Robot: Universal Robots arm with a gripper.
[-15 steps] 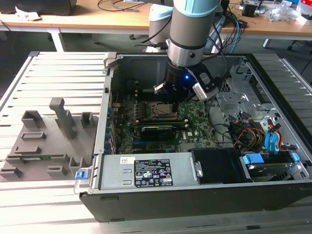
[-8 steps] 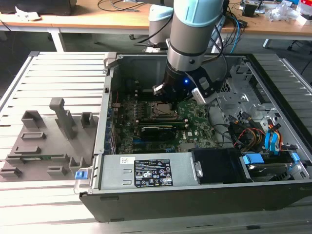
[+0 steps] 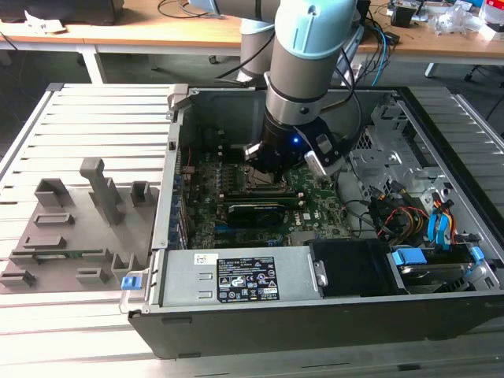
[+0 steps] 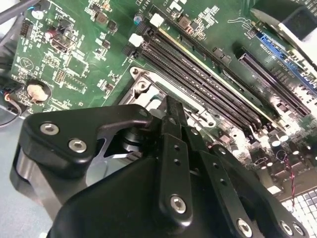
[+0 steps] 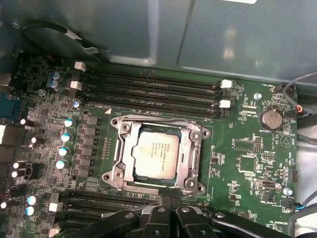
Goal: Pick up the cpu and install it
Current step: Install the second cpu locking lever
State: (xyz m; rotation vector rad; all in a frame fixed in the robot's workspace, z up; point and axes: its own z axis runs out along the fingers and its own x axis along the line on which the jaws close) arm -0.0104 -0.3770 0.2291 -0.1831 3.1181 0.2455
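First wrist view: the cpu (image 5: 155, 155) is seen lying in the socket (image 5: 119, 148) on the motherboard (image 5: 247, 148). The pincer (image 5: 168, 204) is held just beside it, fingers together, empty. If seated askew, pins could be bent under pressure.

1. An open computer case (image 3: 331, 315) lies on a slatted desk (image 3: 94, 110), with the fixture blocks (image 3: 75, 228) beside it on the exterior view's left.
2. The motherboard (image 5: 247, 144) lies flat inside the case.
3. The cpu (image 5: 155, 156) sits in the socket frame (image 5: 119, 163) on the motherboard, between two banks of memory slots (image 5: 148, 91).
4. The tool (image 5: 168, 203) hangs just above the board, at the socket frame's edge.
5. A coin cell battery (image 5: 270, 118) lies beside the socket, past the slot ends.
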